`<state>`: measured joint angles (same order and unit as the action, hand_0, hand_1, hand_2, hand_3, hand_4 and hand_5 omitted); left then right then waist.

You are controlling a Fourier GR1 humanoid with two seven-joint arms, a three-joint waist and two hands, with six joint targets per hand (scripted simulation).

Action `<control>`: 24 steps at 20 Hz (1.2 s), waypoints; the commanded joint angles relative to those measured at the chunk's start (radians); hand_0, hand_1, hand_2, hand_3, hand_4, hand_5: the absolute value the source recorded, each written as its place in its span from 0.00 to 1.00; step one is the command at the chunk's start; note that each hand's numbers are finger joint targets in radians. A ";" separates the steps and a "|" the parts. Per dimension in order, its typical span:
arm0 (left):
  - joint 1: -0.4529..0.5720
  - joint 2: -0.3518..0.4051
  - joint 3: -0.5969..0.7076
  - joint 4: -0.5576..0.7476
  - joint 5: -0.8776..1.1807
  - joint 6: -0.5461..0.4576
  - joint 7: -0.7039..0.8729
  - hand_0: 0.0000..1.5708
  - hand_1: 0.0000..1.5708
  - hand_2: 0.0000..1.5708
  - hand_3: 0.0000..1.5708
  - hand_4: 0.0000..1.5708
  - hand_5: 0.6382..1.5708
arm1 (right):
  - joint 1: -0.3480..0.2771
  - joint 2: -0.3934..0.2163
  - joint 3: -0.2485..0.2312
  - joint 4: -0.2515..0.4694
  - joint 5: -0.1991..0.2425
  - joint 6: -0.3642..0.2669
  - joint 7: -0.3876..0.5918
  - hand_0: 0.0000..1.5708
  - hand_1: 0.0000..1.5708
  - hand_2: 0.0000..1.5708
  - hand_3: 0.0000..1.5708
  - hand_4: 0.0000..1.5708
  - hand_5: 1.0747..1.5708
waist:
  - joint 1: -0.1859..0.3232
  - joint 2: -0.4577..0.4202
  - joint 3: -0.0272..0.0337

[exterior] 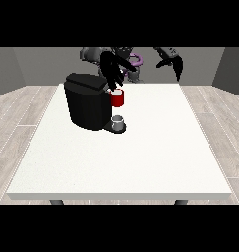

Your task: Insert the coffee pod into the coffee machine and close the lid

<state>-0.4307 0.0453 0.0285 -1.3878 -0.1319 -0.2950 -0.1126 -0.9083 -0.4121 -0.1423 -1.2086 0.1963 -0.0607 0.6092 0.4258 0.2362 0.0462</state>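
My robot hand at the view's left (112,74) hangs right above a red thing at the machine (117,99), fingers pointing down at it, because that is where the boxy black coffee machine (87,102) takes its load; whether those fingers pinch anything I cannot tell (they are too dark and small); a small grey thing (118,122) sits on the machine's base, on the large white table (140,157), and I cannot say it is the pod; my other robot hand at the view's right (176,65) is raised well apart, idle, fingers drooping
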 commanded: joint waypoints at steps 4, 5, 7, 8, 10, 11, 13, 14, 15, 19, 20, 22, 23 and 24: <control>-0.079 -0.027 -0.043 -0.008 -0.016 -0.004 -0.002 0.00 0.00 0.00 0.00 0.27 1.00 | -0.135 0.056 0.046 -0.105 -0.017 0.022 -0.122 0.00 0.00 0.00 0.00 0.00 1.00 | 0.160 0.077 -0.0432; -0.063 -0.025 -0.035 0.006 -0.010 -0.007 -0.019 0.00 0.00 0.00 0.00 0.27 1.00 | -0.147 0.040 0.031 -0.116 -0.024 0.029 -0.128 0.00 0.00 0.00 0.00 0.00 1.00 | 0.171 0.097 -0.0444; -0.112 -0.035 -0.043 -0.025 -0.009 -0.001 0.011 0.00 0.00 0.00 0.00 0.23 1.00 | -0.157 0.068 0.040 -0.095 -0.024 0.016 -0.193 0.00 0.00 0.00 0.00 0.00 1.00 | 0.177 0.122 -0.0447; -0.103 -0.033 -0.052 -0.034 -0.020 0.001 0.003 0.00 0.00 0.00 0.00 0.22 1.00 | -0.163 0.080 0.030 -0.091 -0.015 -0.018 -0.235 0.00 0.00 0.00 0.00 0.00 1.00 | 0.182 0.139 -0.0451; -0.128 0.017 -0.006 -0.030 0.018 -0.039 0.002 0.00 0.00 0.00 0.00 0.00 1.00 | -0.182 0.090 0.026 -0.066 -0.022 -0.018 -0.277 0.00 0.00 0.00 0.00 0.00 1.00 | 0.179 0.176 -0.0460; -0.116 -0.009 -0.019 -0.039 -0.004 -0.001 -0.001 0.00 0.00 0.00 0.00 0.14 1.00 | -0.209 0.078 0.018 -0.032 -0.044 0.018 -0.284 0.00 0.00 0.00 0.00 0.00 1.00 | 0.159 0.168 -0.0462; -0.123 0.007 -0.004 -0.074 0.045 -0.047 0.038 0.00 0.00 0.00 0.00 0.18 1.00 | -0.207 0.074 0.008 0.023 -0.033 0.010 -0.332 0.00 0.00 0.00 0.00 0.08 1.00 | 0.178 0.161 -0.0461; -0.134 0.008 0.010 -0.049 0.029 -0.018 0.013 0.00 0.00 0.00 0.00 0.20 1.00 | -0.221 0.112 0.033 0.010 -0.032 0.002 -0.343 0.00 0.00 0.00 0.00 0.06 1.00 | 0.148 0.175 -0.0464; -0.092 0.032 0.010 -0.063 0.039 -0.052 -0.001 0.00 0.00 0.00 0.00 0.21 1.00 | -0.218 0.088 0.011 0.036 -0.035 0.007 -0.368 0.00 0.00 0.00 0.00 0.06 1.00 | 0.166 0.178 -0.0464; -0.096 0.039 0.044 -0.040 0.075 -0.060 0.042 0.00 0.00 0.00 0.00 0.20 1.00 | -0.260 0.123 0.036 0.068 -0.041 0.027 -0.378 0.00 0.00 0.00 0.00 0.00 1.00 | 0.120 0.123 -0.0467; -0.108 0.019 0.030 -0.031 0.030 -0.009 0.007 0.00 0.00 0.00 0.00 0.22 1.00 | -0.267 0.159 0.060 0.065 -0.029 0.009 -0.406 0.00 0.00 0.00 0.00 0.00 1.00 | 0.092 0.151 -0.0467; -0.082 0.007 0.032 -0.044 0.052 -0.011 0.046 0.00 0.00 0.00 0.00 0.22 1.00 | -0.200 0.232 0.090 0.051 -0.041 0.002 -0.461 0.00 0.00 0.00 0.00 0.00 1.00 | 0.060 0.089 -0.0463; -0.043 0.056 0.064 -0.048 0.090 -0.066 0.042 0.00 0.00 0.00 0.00 0.21 1.00 | -0.123 0.250 0.114 0.032 -0.028 0.000 -0.501 0.00 0.00 0.00 0.00 0.00 1.00 | 0.047 0.050 -0.0462; 0.003 0.025 0.034 -0.043 0.056 -0.035 0.018 0.00 0.00 0.00 0.00 0.21 1.00 | -0.131 0.256 0.118 0.029 -0.039 0.015 -0.534 0.00 0.00 0.00 0.00 0.11 1.00 | 0.030 0.050 -0.0462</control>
<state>-0.4898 0.0708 0.0607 -1.4329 -0.0778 -0.3301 -0.0852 -1.0947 -0.2205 -0.0654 -1.1683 0.1599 -0.0483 0.1652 0.5061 0.3317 0.0001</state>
